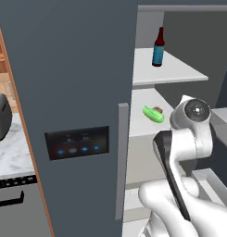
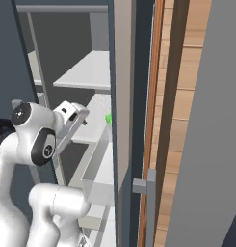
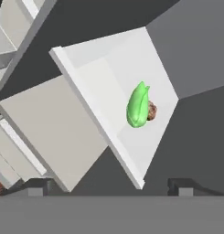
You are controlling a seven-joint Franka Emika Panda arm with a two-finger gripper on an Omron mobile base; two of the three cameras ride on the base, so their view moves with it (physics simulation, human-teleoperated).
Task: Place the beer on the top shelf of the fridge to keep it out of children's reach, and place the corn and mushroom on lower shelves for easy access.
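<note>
**Three items shelved in the open fridge, gripper wide and holding nothing**

Three task things sit inside the fridge (image 1: 73,69). At far left of the left base view, a marble bench (image 1: 8,148) carries a grey appliance (image 1: 0,115), and below it is a dark oven front (image 1: 15,203). Next comes the dark slate fridge door with its blue-lit control panel (image 1: 78,142) and the long grey handle (image 1: 121,162) at its edge. Right of the door the pale interior opens. The beer (image 1: 158,47) stands upright on the top shelf (image 1: 170,71), near that shelf's front left part. On the lower shelf (image 1: 142,127) directly beneath, the corn (image 1: 153,114) lies on its side, with the mushroom (image 1: 158,109) touching it, tucked against its far side. Furthest right, the white arm (image 1: 189,139) rises in front of the shelves.

In the hand view, the gripper (image 3: 111,187) points at that lower shelf; its two dark fingertips (image 3: 34,186) stand far apart at the bottom edge, with nothing between them. The corn (image 3: 138,106) and mushroom (image 3: 152,111) lie ahead of the gripper and well apart from it, a little right of the line between the fingertips, on the shelf's far part.

In the right base view, the hand (image 2: 70,117) is level with the lower shelf, and a green tip of the corn (image 2: 108,118) peeks out at the door's edge just right of it.
</note>
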